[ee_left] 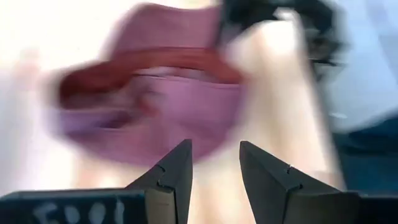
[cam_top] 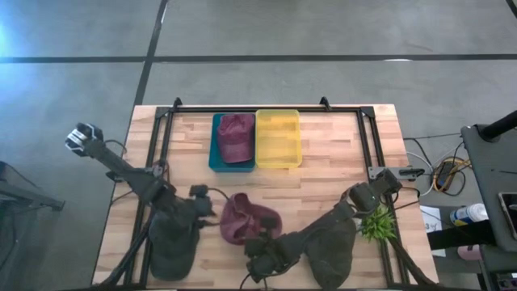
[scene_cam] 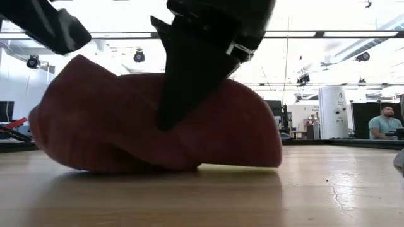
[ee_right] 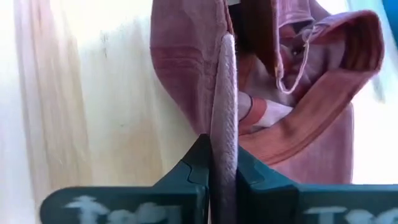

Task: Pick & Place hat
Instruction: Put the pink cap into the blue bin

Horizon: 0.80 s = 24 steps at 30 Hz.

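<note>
Four hats are showing in the high view: two dark ones are lying at the front left and front right, one maroon hat (cam_top: pixel 246 218) is lying on the bare tabletop (cam_top: pixel 323 190) near the front edge, and a second maroon hat (cam_top: pixel 234 136) is sitting in a teal bin (cam_top: pixel 216 158) at the back. Two bins are standing side by side and touching, the teal one and a yellow bin (cam_top: pixel 278 137) on its right. Two arms are reaching in from the left and right sides. A small green plant (cam_top: pixel 376 223) is lying by the right arm.

The front middle hat is a soft maroon cap, crumpled and folded over on itself, with a stitched brim edge and a paler lining showing inside in the right wrist view (ee_right: pixel 292 93). From the low view it is slumping as a rounded heap (scene_cam: pixel 95 126) resting on the wood.

The right pincer (cam_top: pixel 260 246) is sitting at the cap's front right edge, and it is clenching the brim: in the right wrist view the brim's edge is running straight down between the two closed fingers (ee_right: pixel 193 168), which are pressing on it from both sides. The left pincer (cam_top: pixel 208 204) is hovering just beside the cap's left side, fingers (ee_left: pixel 177 171) parted and grasping nothing, with the cap lying just ahead of their tips.
</note>
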Tool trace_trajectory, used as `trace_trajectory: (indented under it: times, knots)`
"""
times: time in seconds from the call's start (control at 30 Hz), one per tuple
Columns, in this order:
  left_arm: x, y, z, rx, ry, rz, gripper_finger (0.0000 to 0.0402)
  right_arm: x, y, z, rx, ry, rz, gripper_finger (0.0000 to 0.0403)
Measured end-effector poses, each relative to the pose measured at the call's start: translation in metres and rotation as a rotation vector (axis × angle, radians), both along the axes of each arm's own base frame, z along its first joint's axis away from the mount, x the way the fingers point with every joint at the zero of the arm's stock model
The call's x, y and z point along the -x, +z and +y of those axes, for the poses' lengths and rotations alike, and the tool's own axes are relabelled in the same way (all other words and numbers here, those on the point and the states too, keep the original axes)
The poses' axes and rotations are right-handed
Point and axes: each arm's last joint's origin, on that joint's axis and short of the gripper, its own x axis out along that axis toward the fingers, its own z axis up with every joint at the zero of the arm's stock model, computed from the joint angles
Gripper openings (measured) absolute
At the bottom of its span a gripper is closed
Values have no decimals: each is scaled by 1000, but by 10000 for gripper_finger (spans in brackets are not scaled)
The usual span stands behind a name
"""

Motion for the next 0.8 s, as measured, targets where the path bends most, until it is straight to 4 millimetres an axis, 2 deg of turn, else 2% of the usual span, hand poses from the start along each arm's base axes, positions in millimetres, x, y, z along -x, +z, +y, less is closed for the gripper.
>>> trace_trajectory:
  times: [0.13,0.27,0.4,0.67,0.8]
  knots:
    - [3,-10,14,-145,38,-23,126,-5,1,-7,67,115,36,14]
    - [3,-20,22,-119,23,46,126,-13,4,-15,100,198,37,14]
    - [10,-7,28,-151,126,13,126,-20,14,-31,85,146,7,13]
    - [56,32,41,-222,315,-204,126,-31,58,-55,-48,105,-168,13]
    - [72,39,53,-254,390,-263,126,-33,68,-72,-141,1,-291,13]
